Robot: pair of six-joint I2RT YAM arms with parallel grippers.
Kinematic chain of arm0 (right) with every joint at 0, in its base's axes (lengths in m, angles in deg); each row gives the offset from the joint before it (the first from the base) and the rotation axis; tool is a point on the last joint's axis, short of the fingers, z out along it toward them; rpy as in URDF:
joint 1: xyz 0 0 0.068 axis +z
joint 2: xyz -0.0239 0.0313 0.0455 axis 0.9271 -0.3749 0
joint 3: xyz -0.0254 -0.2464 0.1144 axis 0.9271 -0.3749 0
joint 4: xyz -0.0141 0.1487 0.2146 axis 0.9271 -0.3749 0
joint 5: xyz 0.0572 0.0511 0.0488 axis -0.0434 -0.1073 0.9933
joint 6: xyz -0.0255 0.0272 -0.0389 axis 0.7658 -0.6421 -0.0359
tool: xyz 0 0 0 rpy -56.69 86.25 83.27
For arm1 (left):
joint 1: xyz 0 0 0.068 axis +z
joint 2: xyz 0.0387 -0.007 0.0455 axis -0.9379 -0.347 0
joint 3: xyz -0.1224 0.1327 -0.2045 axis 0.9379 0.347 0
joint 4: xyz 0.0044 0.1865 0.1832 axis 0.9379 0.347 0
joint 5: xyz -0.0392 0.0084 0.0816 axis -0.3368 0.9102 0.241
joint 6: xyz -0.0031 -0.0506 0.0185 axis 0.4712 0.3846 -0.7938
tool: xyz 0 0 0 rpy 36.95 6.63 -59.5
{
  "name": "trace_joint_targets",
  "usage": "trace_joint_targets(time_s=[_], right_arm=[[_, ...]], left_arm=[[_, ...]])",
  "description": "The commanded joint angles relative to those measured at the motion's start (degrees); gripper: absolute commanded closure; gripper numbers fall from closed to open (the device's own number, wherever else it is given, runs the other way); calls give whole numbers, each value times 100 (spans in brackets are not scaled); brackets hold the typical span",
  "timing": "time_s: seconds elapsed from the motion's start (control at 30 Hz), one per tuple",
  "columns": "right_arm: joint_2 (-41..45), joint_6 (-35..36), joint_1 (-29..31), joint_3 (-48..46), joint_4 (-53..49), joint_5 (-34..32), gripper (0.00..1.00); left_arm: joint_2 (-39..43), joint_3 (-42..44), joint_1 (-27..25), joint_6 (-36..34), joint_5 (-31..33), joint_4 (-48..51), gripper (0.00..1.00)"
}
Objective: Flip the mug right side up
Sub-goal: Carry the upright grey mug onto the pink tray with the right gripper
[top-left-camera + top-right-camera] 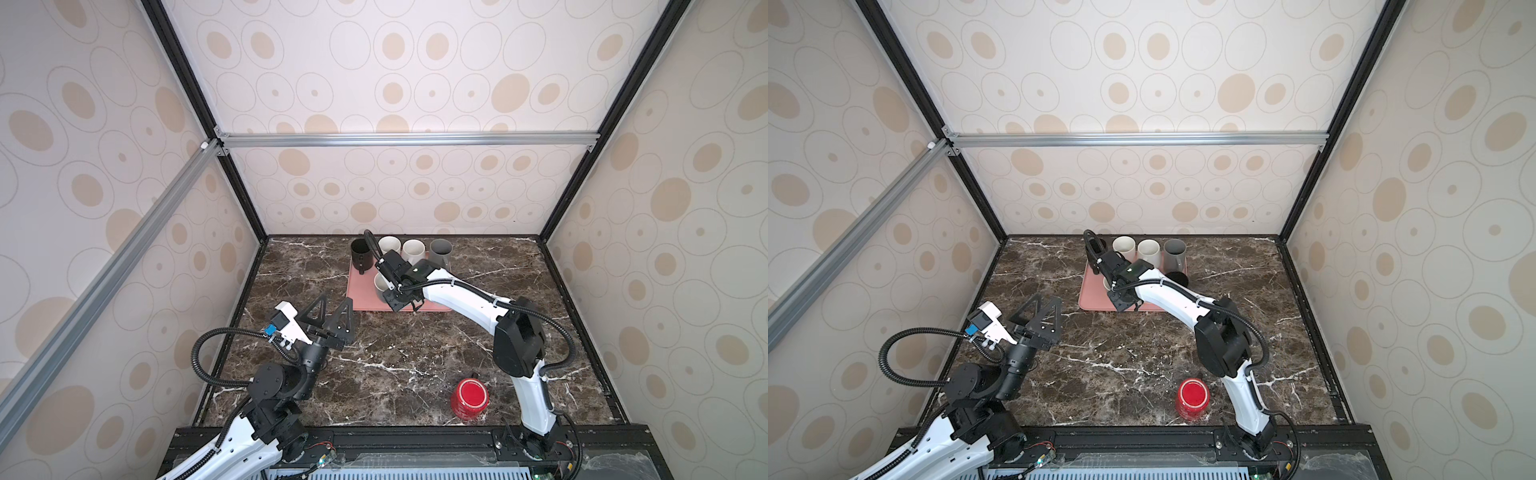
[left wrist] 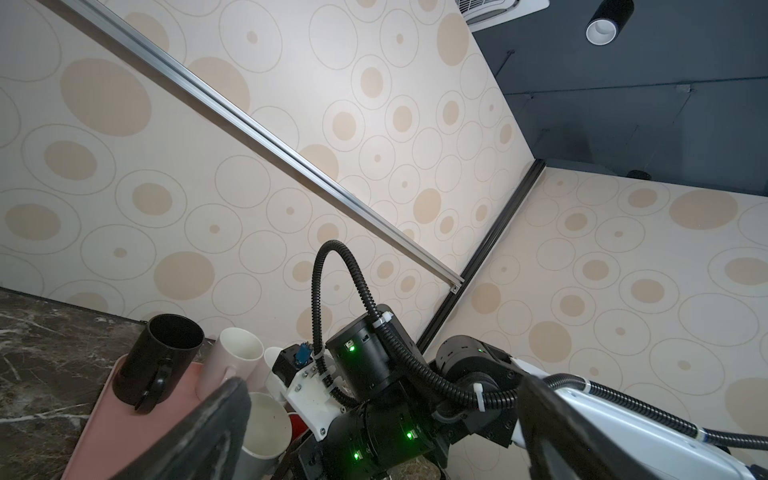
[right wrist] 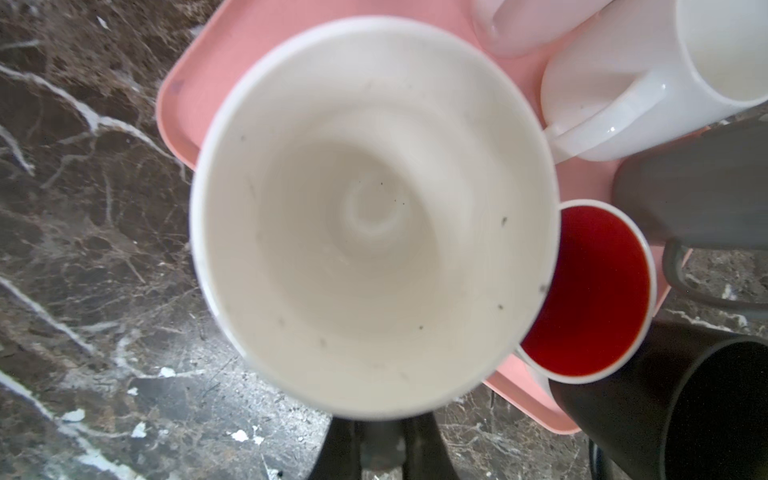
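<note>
One white mug (image 3: 365, 216), mouth up, speck-marked inside, gripped by right pincer (image 3: 377, 432); left pincer (image 1: 332, 300) open.

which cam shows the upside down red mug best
The top views: the red mug sits whole, base up, on the table; both show it alike. Neither wrist view shows it; the right wrist's red-lined cup is another.

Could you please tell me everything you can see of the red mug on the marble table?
The red mug is glossy, ceramic-looking, standing upside down: its flat round base faces up, mouth on the marble table. It sits near the front edge, beside the right arm's base, touching only the table. Its handle isn't clearly visible.
</note>
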Motion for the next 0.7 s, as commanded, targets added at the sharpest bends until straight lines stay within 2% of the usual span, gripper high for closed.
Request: trace_joint_targets(time_s=[0.0,0.43,0.57,0.67], right_arm=[[-127,107,-67,282,-95,-297,100],[-483,58,-186,434,-86,-369,100],[-486,62,-194,438,-30,-343,84],[-483,55,-193,449,18,-264,78]], left_arm=[[91,30,39,-109,79,10,1],[162,48,40,-65,93,125,1],[119,39,36,-65,53,124,1],[100,44,36,-48,62,142,1]])
